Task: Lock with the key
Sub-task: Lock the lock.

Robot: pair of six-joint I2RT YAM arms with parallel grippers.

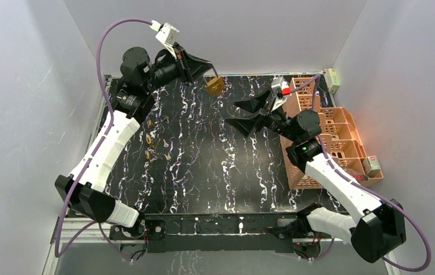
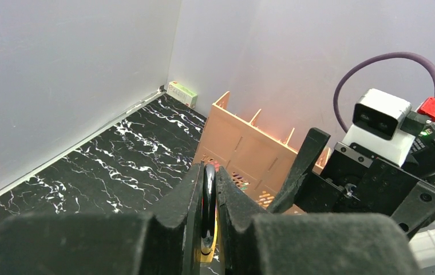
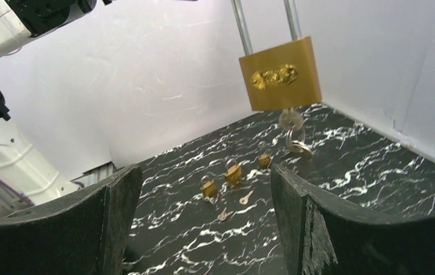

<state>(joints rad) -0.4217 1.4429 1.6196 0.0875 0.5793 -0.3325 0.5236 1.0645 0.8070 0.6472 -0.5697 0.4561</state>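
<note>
- The padlock (image 1: 214,85) hung in the air over the far middle of the table (image 1: 215,166). Its long axis ran straight up and down, shackle on top, keyhole end pointing at the tabletop.
- The left gripper (image 1: 206,71) had it by the shackle. The left wrist view showed those jaws pressed tight on the dark bar, with a sliver of brass just below.
- The right gripper (image 1: 248,116) sat just right of the lock and a little nearer, aimed left at it, jaws spread wide and holding nothing.
- Only the right wrist view caught the key (image 3: 291,120), seated in the bottom of the brass body and hanging down, with a ring (image 3: 299,146) dangling under it.
- That same view picked out three small padlocks (image 3: 233,171) and some loose keys (image 3: 245,197) lying on the left part of the table. From above they were mere specks.
- An orange rack (image 1: 318,134) of compartments stood along the right edge. What lay in the compartments could not be told. A small box (image 1: 371,165) sat at its right side.
</note>
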